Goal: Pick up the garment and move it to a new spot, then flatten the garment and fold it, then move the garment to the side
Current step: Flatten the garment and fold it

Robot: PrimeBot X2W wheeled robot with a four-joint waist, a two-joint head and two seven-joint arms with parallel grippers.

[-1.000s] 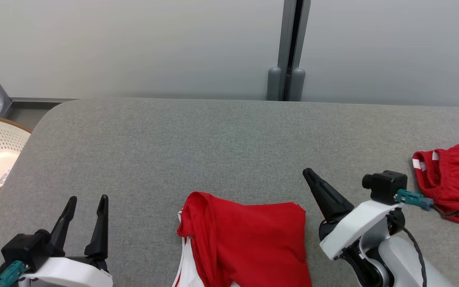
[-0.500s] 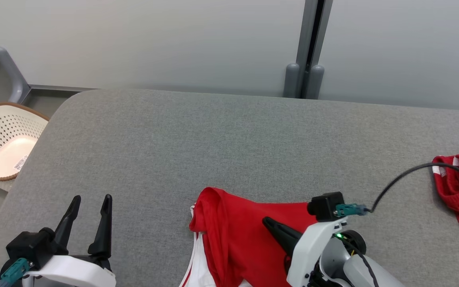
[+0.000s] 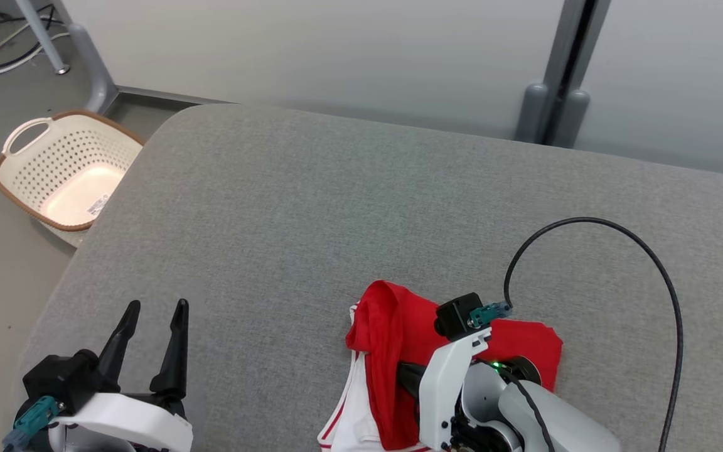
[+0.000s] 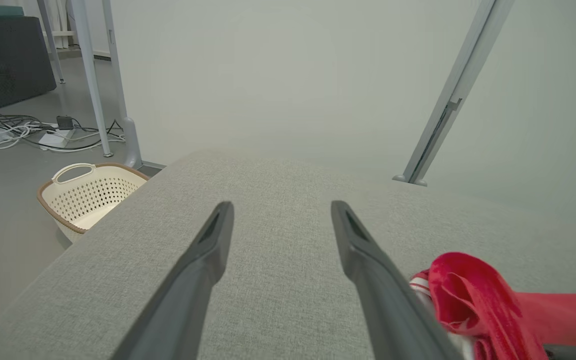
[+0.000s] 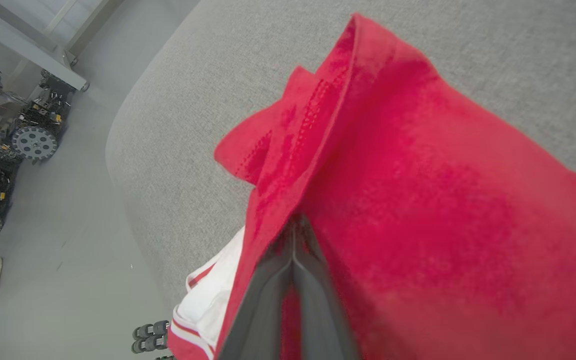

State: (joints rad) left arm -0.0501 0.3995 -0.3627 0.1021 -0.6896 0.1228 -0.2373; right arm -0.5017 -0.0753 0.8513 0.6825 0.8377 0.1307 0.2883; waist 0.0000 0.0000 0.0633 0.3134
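A red garment [image 3: 393, 326] with white trim lies bunched near the front edge of the grey table [image 3: 311, 207]. It also shows at the lower right of the left wrist view [image 4: 473, 295]. My right gripper [image 3: 402, 373] is down on its left part, fingers mostly hidden under the wrist. In the right wrist view the two fingers meet at a ridge of red fabric [image 5: 418, 175], so the right gripper [image 5: 293, 224] is shut empty at the garment's fold. My left gripper [image 3: 156, 306] stands open over bare table to the left, holding nothing [image 4: 282, 205].
A cream perforated basket [image 3: 66, 169] sits on the floor off the table's left corner, also in the left wrist view [image 4: 88, 197]. A black cable [image 3: 650, 263] arcs over the table's right side. A grey post [image 3: 556, 94] stands behind the far edge.
My right gripper swung left from beside the garment and came down on its fold, fingers still shut. The head camera shifted, so the basket shows more and the second red garment left view.
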